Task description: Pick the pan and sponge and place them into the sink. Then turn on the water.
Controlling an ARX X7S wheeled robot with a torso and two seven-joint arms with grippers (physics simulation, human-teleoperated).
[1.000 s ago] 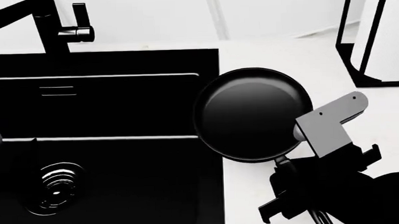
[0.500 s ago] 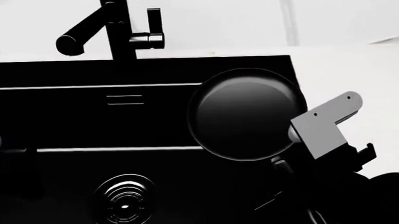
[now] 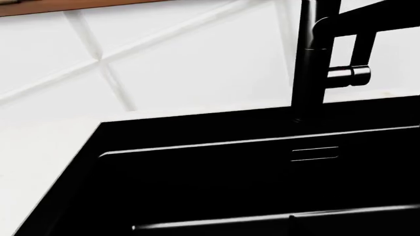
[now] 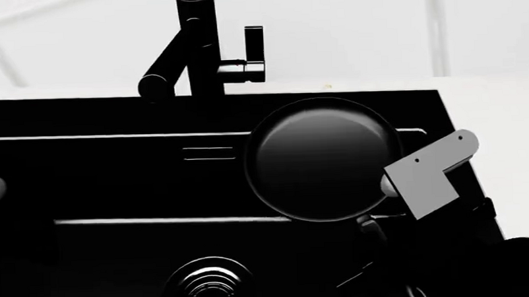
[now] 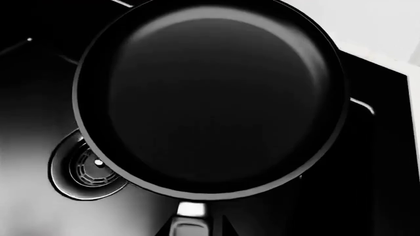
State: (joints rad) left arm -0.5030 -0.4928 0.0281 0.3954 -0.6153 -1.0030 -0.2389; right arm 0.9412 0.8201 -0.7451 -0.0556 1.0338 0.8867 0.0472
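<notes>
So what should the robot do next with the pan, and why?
Probably lower it. The round black frying pan hangs over the deep black rectangular sink, its handle held by the right arm, with the ringed drain below it. It looks well inside the rim, so going down should be safe.

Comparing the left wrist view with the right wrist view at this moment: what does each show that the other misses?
Only the left wrist view shows the faucet with its side lever, the white wall behind it, and the sink's overflow slot. Only the right wrist view shows the pan, seen from its handle end above the basin, and the ringed drain partly hidden under the pan's rim. Both show the black sink and some white counter. Neither shows a sponge or running water.
</notes>
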